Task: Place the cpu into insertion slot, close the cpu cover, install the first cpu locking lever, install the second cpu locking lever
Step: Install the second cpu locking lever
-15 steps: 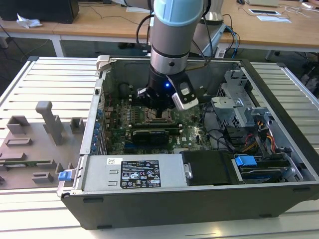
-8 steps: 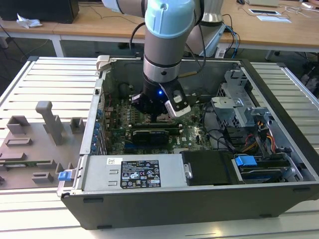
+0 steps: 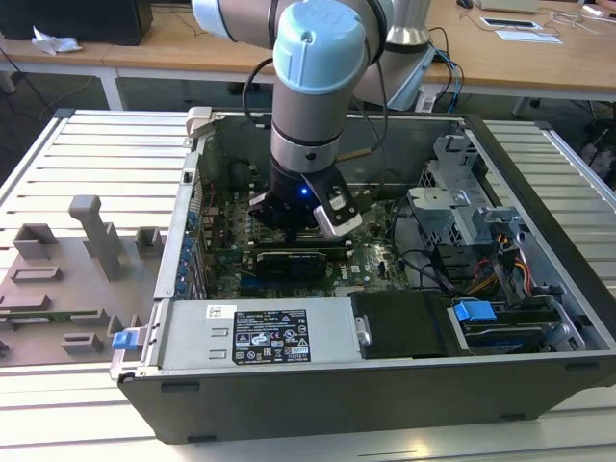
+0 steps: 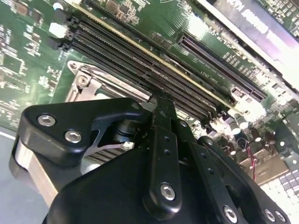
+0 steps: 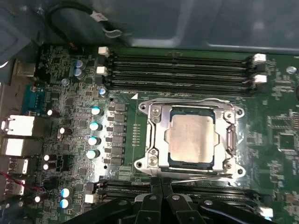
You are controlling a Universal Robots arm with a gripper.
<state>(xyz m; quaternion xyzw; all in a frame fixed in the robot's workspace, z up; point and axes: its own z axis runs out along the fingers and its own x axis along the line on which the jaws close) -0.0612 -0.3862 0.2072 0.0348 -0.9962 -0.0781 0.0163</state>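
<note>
The small flat square cpu, with its pale beige-silver metal top, lies flat inside the socket on the green motherboard. That is where the task wants it, so the placing step looks finished. The thin silver-grey metal cpu cover is folded down around the chip, its open window leaving the chip top bare, which suggests the closing step is done too. A thin wire locking lever runs along the socket edge nearest the fingers; whether it is hooked under its catch cannot be told. Another thin wire lever lies along the opposite edge, beside the 4 long black memory slots.

The black gripper hangs low over the board, its fingertips pressed together with nothing between them, right at the edge of the socket by the nearer lever. Narrow, closed tips suit pushing a thin wire better than a spread pincer, so the work in hand is probably the lever.

In the exterior view the grey and pale-blue arm reaches straight down into the open dark-grey computer case, which lies on its side so the board faces up.
</note>
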